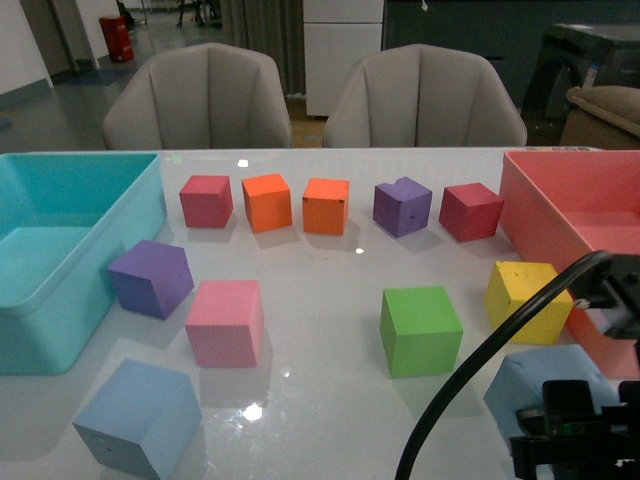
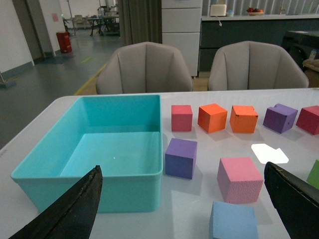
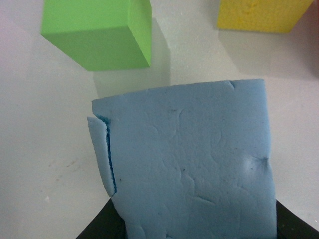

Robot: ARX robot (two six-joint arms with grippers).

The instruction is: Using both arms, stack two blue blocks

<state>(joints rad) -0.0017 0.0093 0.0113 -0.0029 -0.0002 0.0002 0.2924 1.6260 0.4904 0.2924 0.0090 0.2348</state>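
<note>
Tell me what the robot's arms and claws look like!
The left gripper's fingers are black, finely ridged and wedge-shaped, narrowing to rounded tips. The right gripper has a chunky black head made of boxy parts, and a thick black cable arcs beside it. I can't see any markings or writing on them.

White table (image 1: 330, 300) bears foam cubes (image 1: 140, 415), teal bin (image 1: 60, 340), apparently a pink bin (image 1: 560, 215).
</note>
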